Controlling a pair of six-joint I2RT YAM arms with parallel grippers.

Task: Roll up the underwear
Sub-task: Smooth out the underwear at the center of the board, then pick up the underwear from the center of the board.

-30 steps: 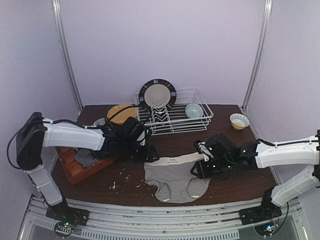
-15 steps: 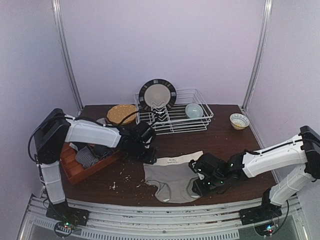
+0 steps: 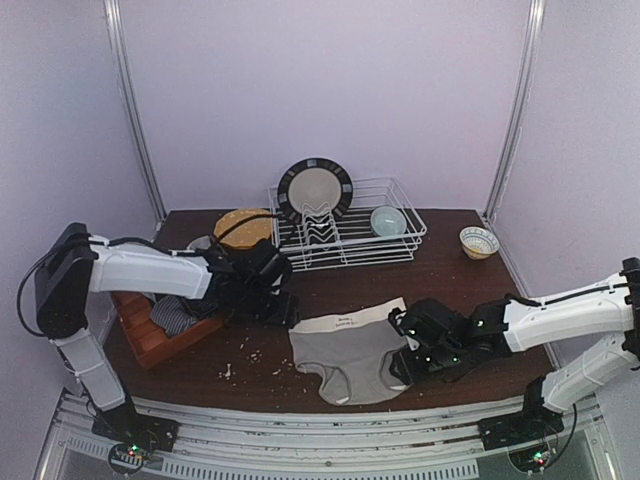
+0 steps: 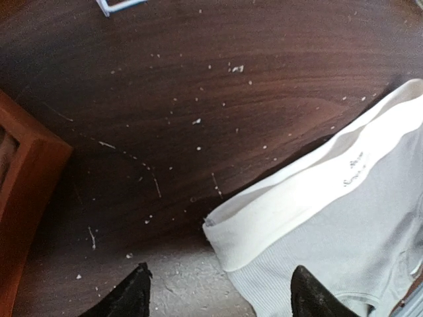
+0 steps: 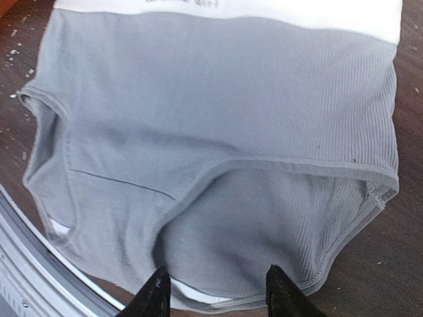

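**Two Open Grippers, One Flat Pair, Ready to Roll**

The grey underwear (image 3: 350,352) lies spread flat on the brown table (image 3: 450,285), down near the 6 o'clock edge. Its white waistband (image 3: 345,321) is on the 12 o'clock side.

The left gripper (image 3: 284,310) sits at about 10 o'clock from the cloth, just beside the waistband's corner. Its fingers (image 4: 135,294) are spread wide and have nothing in them. The right gripper (image 3: 402,362) is at about 4 o'clock from the cloth, over its side edge. Its fingers (image 5: 158,294) are apart too, and I see no cloth pinched between them.

It looks like the job now is to get a good hold so the rolling can start. Here is how I would do it well:

- Go low, so one finger can slip under the edge and the other comes down on top.
- Pinch only the cloth, not the table.
- Both sides should lift and turn together, or the roll will come out crooked.
- Keep the cloth smooth. A bump now means a lumpy roll later.
- Roll tight and slow (soft cloth likes to flop open).

A striped pair (image 3: 175,315) waits in the wooden tray (image 3: 150,345) at 9 o'clock. Little white crumbs (image 3: 250,350) dot the table nearby, so try not to drag the cloth through them.
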